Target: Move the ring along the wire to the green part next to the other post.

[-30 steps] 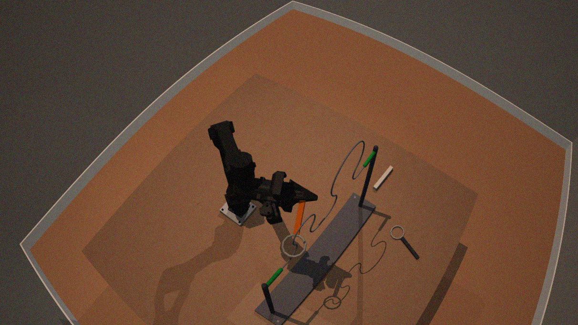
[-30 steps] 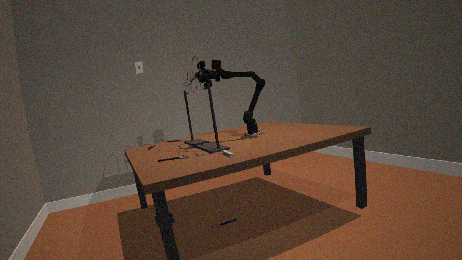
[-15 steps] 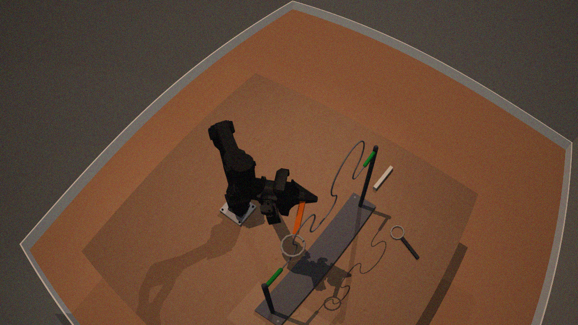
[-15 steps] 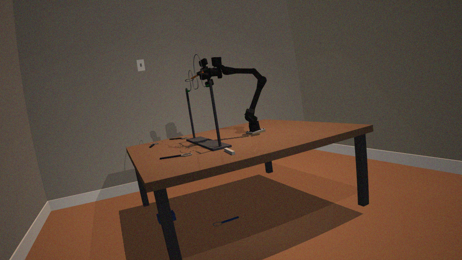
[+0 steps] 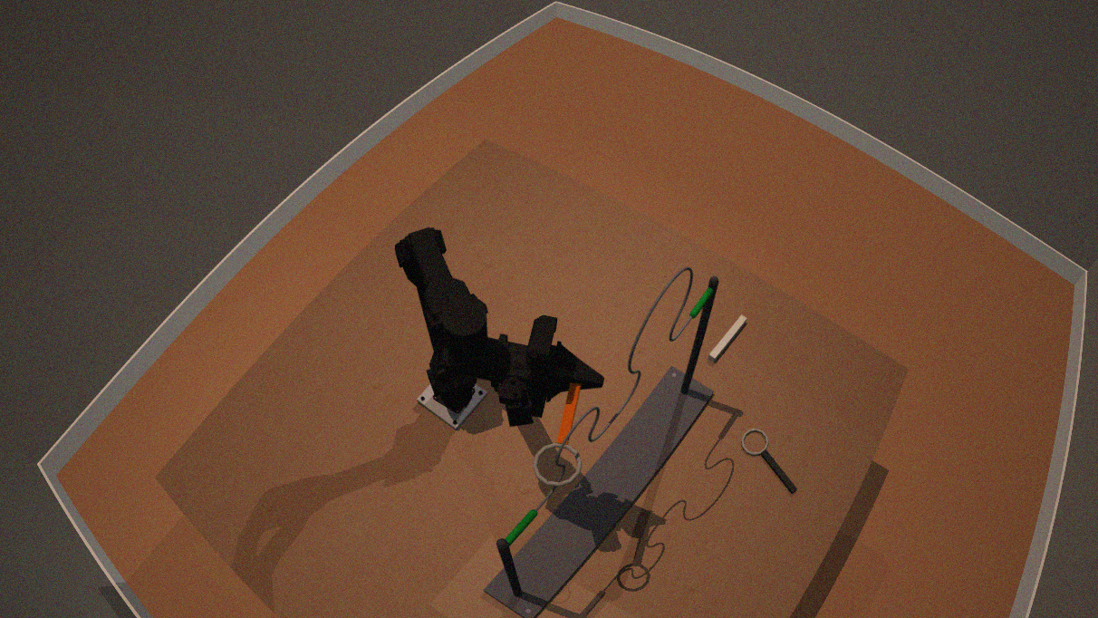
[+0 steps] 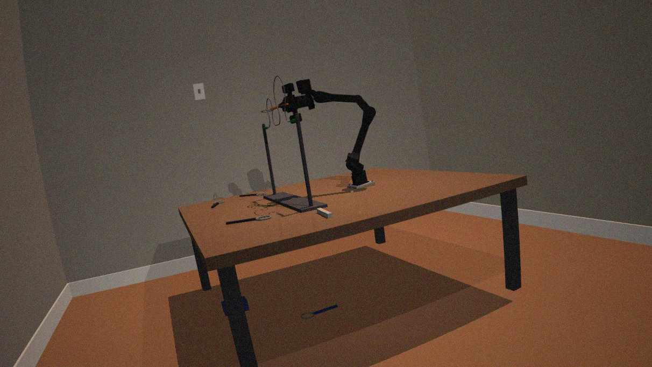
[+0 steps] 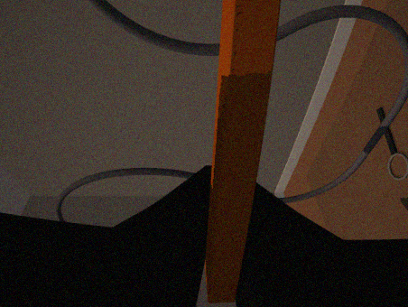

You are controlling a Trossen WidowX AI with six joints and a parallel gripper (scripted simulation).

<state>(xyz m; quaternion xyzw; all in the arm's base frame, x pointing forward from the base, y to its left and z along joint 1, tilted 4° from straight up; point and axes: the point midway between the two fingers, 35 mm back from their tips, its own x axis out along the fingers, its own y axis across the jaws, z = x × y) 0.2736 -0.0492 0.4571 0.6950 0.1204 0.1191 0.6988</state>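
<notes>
The claw (image 5: 592,380) (image 6: 281,106) (image 7: 219,176) is nearly closed, its fingers pinching the orange handle (image 5: 568,415) (image 6: 275,108) (image 7: 244,104) near one end; the rest of the handle sticks out sideways from the tips, and the pale ring (image 5: 535,466) (image 6: 262,111) sits at its far end, well apart from the claw and outside the close-up view. From above, the bendy grey wire (image 5: 630,353) (image 6: 274,91) (image 7: 155,40) runs through the ring's opening; whether they touch I can't tell.

The ring is out over the grey stretch, near one green sleeve (image 5: 522,526) (image 6: 266,127) but off it; that sleeve joins one post (image 5: 509,568) (image 6: 269,159), while the other green sleeve (image 5: 700,303) (image 6: 292,120) meets the second post (image 5: 695,345) (image 6: 303,159); both posts rise from a dark plank (image 5: 637,445) (image 6: 296,201) on the table (image 5: 537,230) (image 6: 410,196); a white block (image 5: 727,338) (image 6: 324,213) lies near the second post.
</notes>
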